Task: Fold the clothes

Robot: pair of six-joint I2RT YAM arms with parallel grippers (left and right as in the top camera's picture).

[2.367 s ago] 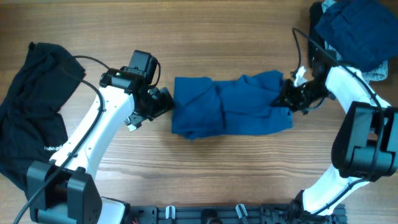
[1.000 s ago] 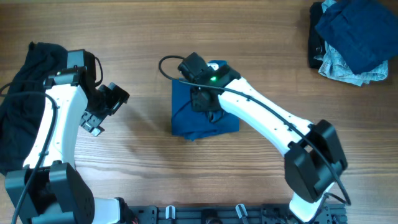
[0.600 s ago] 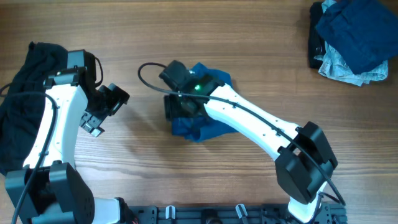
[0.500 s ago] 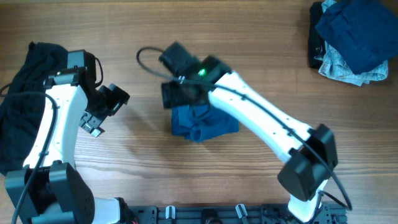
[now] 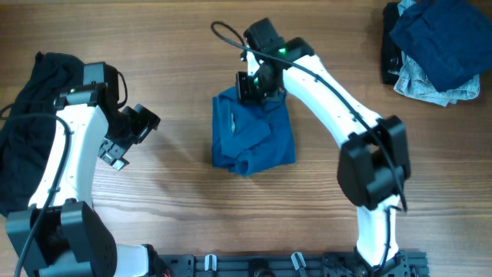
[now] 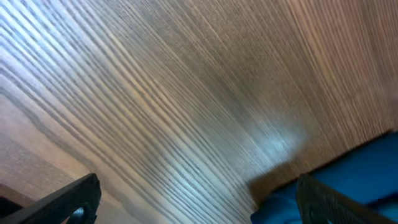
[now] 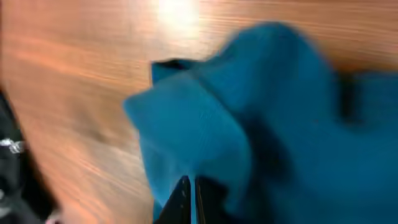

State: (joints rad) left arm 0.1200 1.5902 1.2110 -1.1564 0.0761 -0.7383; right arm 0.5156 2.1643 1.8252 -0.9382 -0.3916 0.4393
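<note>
Two garments and a heap of clothes are in view. One teal-blue shirt (image 5: pixel 254 138) lies folded into a compact, roughly square bundle at the middle of the table (image 5: pixel 231 223), with loose folds on its top face and a rumpled near edge. One black garment (image 5: pixel 31 131) with small white lettering lies spread along the left edge of the table, well apart from the shirt. One navy and pale-denim heap (image 5: pixel 434 46) sits at the far right corner.

Two grippers are in view. The right gripper (image 5: pixel 247 86) is at the far edge of the teal-blue shirt, directly over the middle of that edge. In the right wrist view its fingertips (image 7: pixel 181 199) stand together with no gap, against blurred blue fabric (image 7: pixel 261 124). Whether any fabric is pinched between them cannot be told.

The left gripper (image 5: pixel 132 138) is between the black garment and the shirt, touching neither. Its jaws are fully apart and hold nothing. In the left wrist view its two fingers (image 6: pixel 68 202) appear at opposite lower corners, with bare wood between them and one edge of the shirt (image 6: pixel 354 180) at the lower right.
</note>
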